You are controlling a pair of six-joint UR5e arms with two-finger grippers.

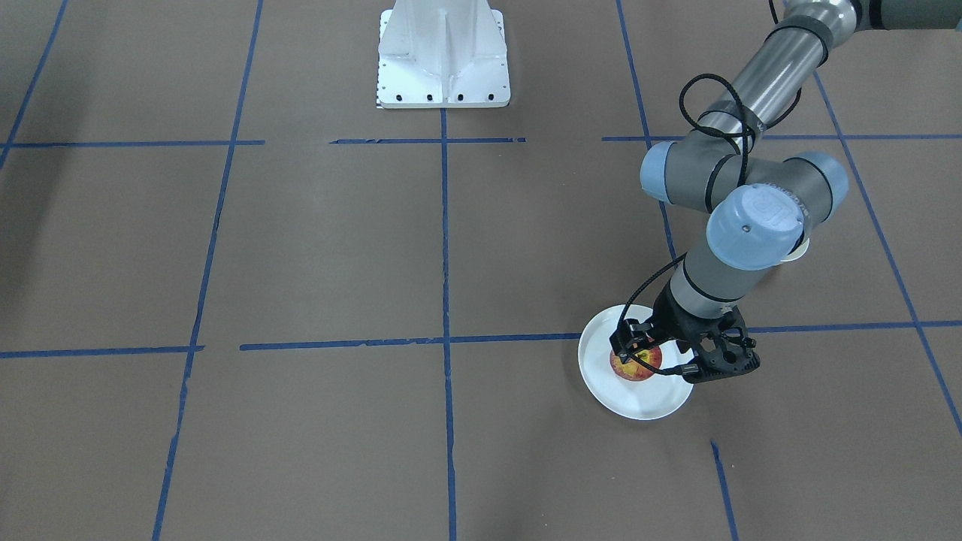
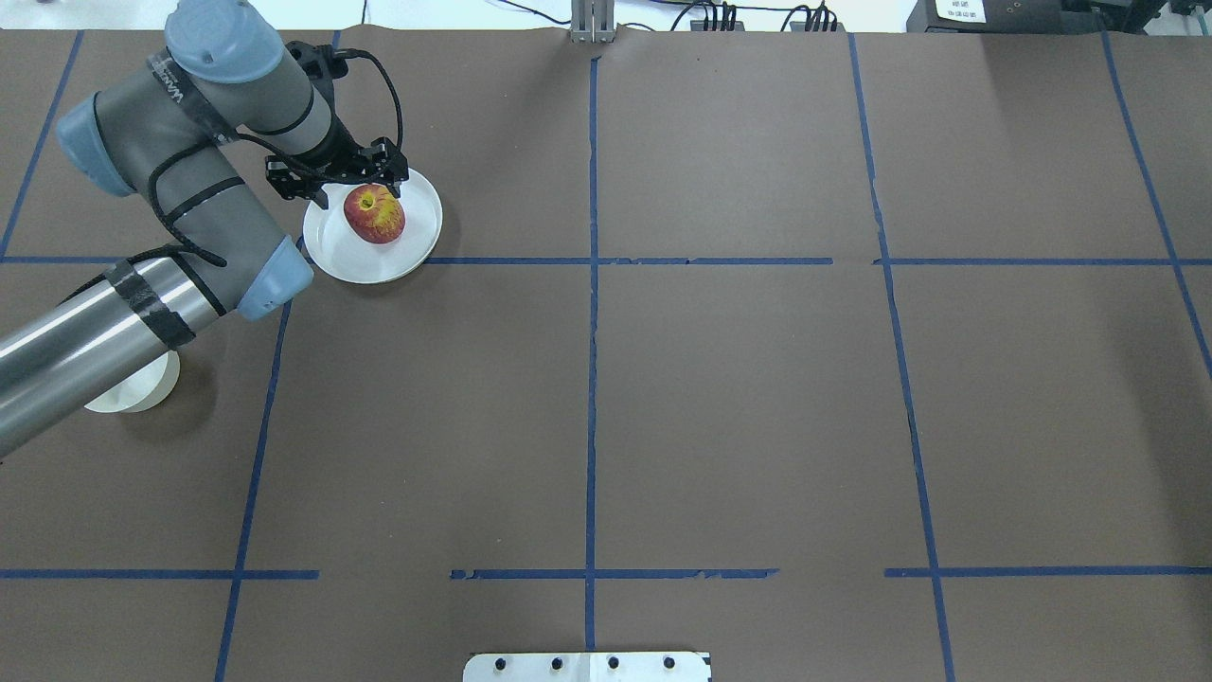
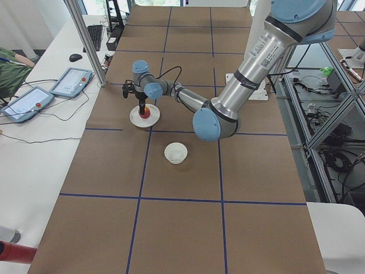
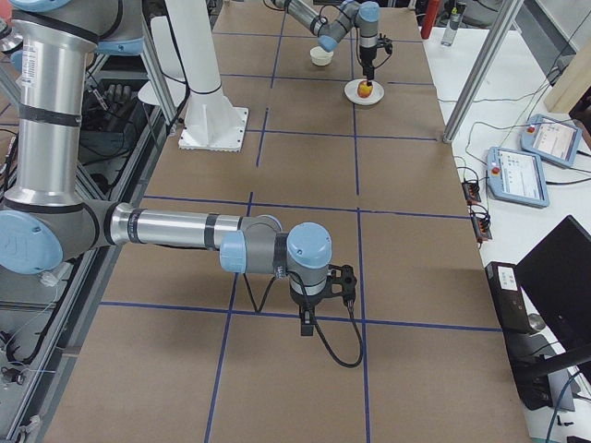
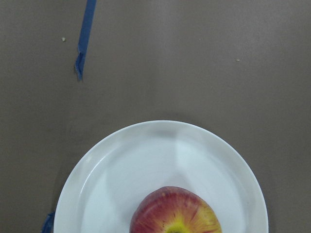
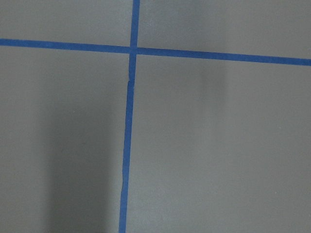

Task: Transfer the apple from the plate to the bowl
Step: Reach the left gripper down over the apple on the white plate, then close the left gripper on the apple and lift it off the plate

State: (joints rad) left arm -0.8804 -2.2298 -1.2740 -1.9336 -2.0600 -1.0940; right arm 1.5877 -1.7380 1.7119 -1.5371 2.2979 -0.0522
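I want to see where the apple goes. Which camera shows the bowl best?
The exterior left view: the bowl sits whole and uncovered there. Overhead, the left arm hides most of it; front-facing shows only a sliver; exterior right shows it tiny and far. The wrist cameras miss it.

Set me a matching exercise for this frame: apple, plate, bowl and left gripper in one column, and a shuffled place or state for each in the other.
1. apple
2. plate
3. bowl
4. left gripper

A. white and deep, standing apart on the table, nothing in it
B. hangs over the plate, at the fruit
C. red and yellow, lying on the plate
D. white and flat, bearing the fruit

Pairs: 1-C, 2-D, 3-A, 4-B
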